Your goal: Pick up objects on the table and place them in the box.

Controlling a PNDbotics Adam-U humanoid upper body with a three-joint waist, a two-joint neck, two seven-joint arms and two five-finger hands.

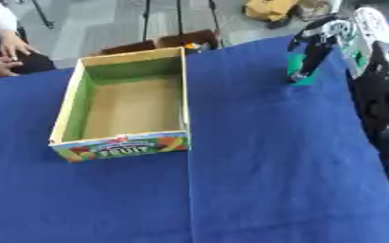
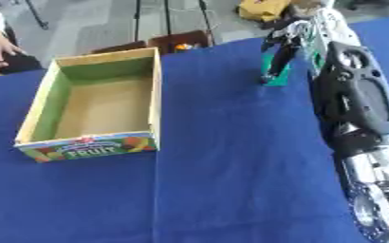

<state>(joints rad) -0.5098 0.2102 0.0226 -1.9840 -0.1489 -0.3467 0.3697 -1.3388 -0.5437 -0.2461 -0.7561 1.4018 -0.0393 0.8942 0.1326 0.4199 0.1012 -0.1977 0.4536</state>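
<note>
Blue cloth is seen covering the table (image 1: 256, 180) from edge to edge, with grey floor beyond the far edge.

Item, left: an open cardboard box (image 1: 65, 111) is set on the cloth, left of centre. Its inner walls are green, its floor is plain brown, and a fruit print with the word FRUIT is carried on the near wall. Nothing is seen inside it.

Item, far side: a dark brown carton (image 1: 161, 43) is partly shown behind the box, past the table edge, with something small and orange at its rim.

Item, right: a small green object (image 2: 277, 71) is placed near the far right of the table, well apart from the box. It rests on the cloth.

Item, right edge: the right robot hand (image 2: 285, 45) is lowered over the green object, its dark fingers (image 1: 314, 57) open about it. The black and silver arm is seen along the right side.

The left robot hand is not shown.
</note>
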